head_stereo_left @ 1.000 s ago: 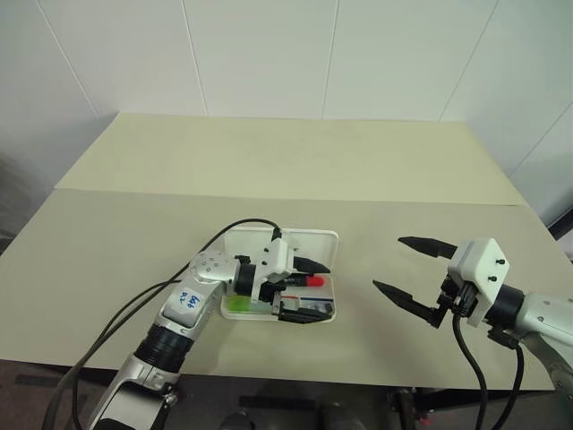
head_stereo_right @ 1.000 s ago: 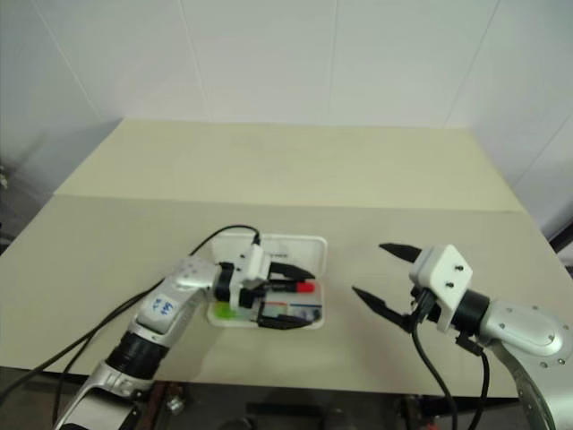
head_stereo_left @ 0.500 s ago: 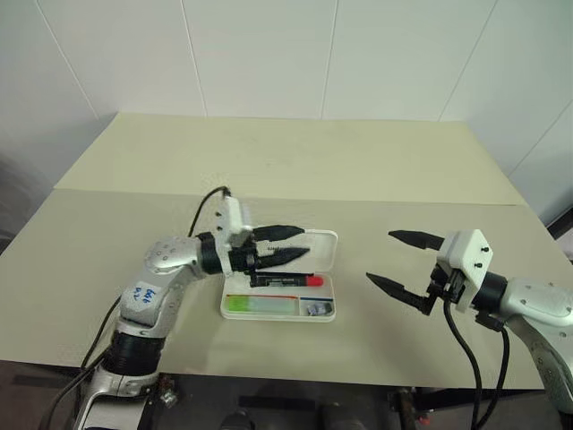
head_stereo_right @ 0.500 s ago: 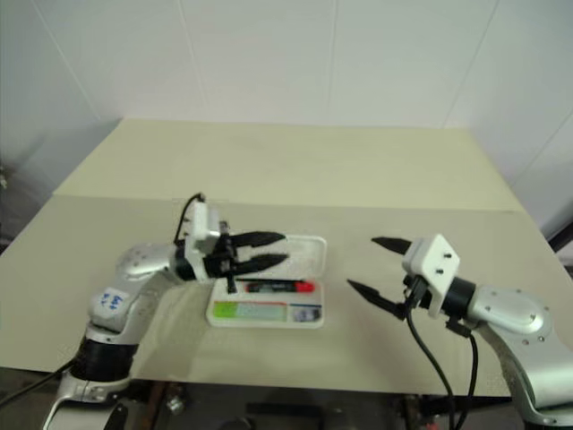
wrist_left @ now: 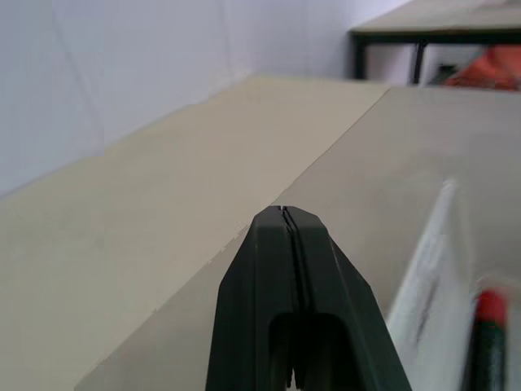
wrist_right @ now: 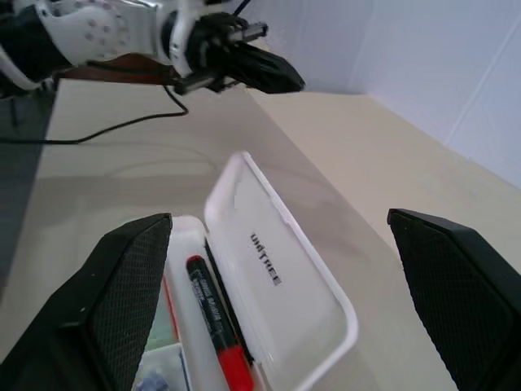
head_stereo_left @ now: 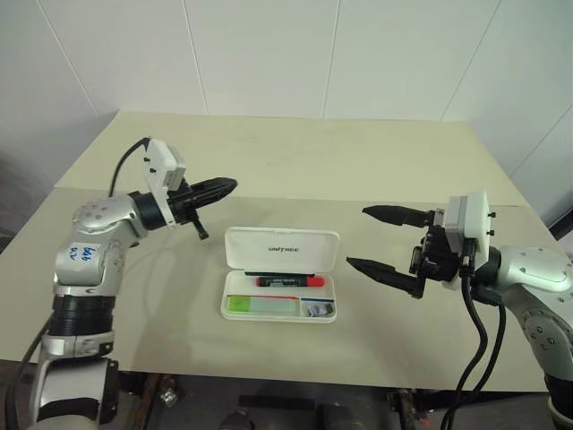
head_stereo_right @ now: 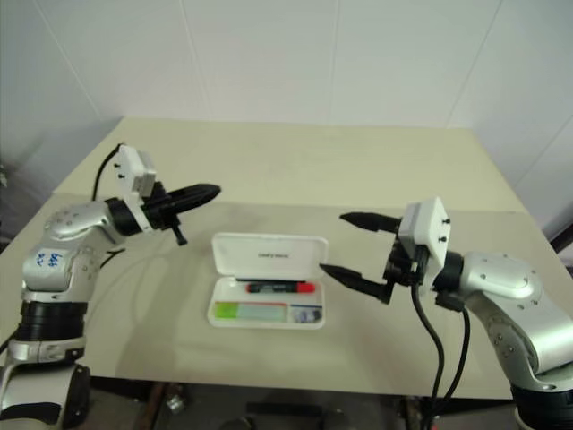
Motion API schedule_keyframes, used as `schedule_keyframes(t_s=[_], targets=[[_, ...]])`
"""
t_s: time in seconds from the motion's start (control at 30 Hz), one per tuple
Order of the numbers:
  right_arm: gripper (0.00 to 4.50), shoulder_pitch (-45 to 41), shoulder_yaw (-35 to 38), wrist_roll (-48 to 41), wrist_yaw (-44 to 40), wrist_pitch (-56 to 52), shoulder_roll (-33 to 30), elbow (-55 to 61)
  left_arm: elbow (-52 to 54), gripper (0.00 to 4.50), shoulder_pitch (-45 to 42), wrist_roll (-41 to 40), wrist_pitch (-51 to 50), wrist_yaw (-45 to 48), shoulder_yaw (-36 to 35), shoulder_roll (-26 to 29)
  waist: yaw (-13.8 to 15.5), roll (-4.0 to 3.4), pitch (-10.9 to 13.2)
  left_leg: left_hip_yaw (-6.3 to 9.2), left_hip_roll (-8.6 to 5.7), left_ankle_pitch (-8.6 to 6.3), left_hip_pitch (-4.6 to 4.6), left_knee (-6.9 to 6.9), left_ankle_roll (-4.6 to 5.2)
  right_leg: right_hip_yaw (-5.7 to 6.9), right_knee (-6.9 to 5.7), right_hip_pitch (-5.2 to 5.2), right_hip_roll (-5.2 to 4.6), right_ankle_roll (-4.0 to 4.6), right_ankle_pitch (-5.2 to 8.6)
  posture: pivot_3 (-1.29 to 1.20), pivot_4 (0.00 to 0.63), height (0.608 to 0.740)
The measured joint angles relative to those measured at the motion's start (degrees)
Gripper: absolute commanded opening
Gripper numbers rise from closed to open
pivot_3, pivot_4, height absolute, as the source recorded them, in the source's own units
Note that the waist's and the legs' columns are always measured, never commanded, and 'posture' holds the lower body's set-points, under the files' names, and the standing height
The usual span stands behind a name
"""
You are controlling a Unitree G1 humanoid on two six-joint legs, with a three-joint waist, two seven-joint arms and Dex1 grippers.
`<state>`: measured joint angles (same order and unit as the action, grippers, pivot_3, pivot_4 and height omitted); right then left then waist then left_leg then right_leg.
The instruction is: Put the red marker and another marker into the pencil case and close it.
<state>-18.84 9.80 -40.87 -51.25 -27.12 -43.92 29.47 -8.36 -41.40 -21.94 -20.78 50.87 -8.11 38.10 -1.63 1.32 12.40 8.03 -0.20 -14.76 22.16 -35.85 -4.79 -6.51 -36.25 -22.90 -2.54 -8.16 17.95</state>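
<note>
Head views — pencil case [head_stereo_left: 280, 285] lies open at table [head_stereo_left: 295, 161] centre, lid laid back on far side. Red marker [head_stereo_left: 288, 280] in tray, cap to right; green marker [head_stereo_left: 250, 305] in near-left compartment. Left gripper [head_stereo_left: 224, 186] up left of case, fingers together, holding nothing. Right gripper [head_stereo_left: 374, 240] to right of case, fingers wide apart, empty

L wrist view — fingers [wrist_left: 289, 269] pressed shut; red marker cap [wrist_left: 490, 306] and case lid edge beside them

R wrist view — fingers [wrist_right: 130, 269] spread either side of open case [wrist_right: 277, 269]; red marker [wrist_right: 213, 314] inside
</note>
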Motion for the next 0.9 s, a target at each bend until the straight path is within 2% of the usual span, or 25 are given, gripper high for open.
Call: schedule_keyframes(t_s=[0.23, 0.47, 0.9], targets=[[4.5, -0.1, -1.7, 1.9, 0.1, -0.3, 0.0, 0.0, -12.3, 0.03, -0.5, 6.1, 4.7, 3.6, 5.0, 0.6, 0.1, 0.0, 0.0, 0.0, 0.0, 0.0, 0.22, 0.24, 0.01, 0.02, 0.12, -0.31, -0.04, -0.01, -0.01, 0.0, 0.15, 0.74], [4.5, 1.0, -1.8, 2.7, 1.8, -0.4, 0.0, 0.5, -12.4, 0.03, -0.4, 6.6, 5.4, 10.5, 8.2, 0.6, -0.1, 0.0, 0.0, -0.03, 0.01, 0.0, 0.44, 0.29, 0.0, 0.0, -0.01, -0.64, -0.04, 0.01, 0.0, 0.0, 0.15, 0.74], [4.5, 4.2, -0.2, 2.7, 3.8, -0.5, -0.2, 2.8, -10.2, 0.03, 2.1, 5.3, 6.5, 18.8, 8.0, 2.1, 0.0, 0.0, 0.0, -0.04, 0.0, 0.03, 0.35, 0.15, -0.01, -0.02, -0.28, -0.6, -0.03, 0.04, 0.02, 0.0, 0.15, 0.74]])
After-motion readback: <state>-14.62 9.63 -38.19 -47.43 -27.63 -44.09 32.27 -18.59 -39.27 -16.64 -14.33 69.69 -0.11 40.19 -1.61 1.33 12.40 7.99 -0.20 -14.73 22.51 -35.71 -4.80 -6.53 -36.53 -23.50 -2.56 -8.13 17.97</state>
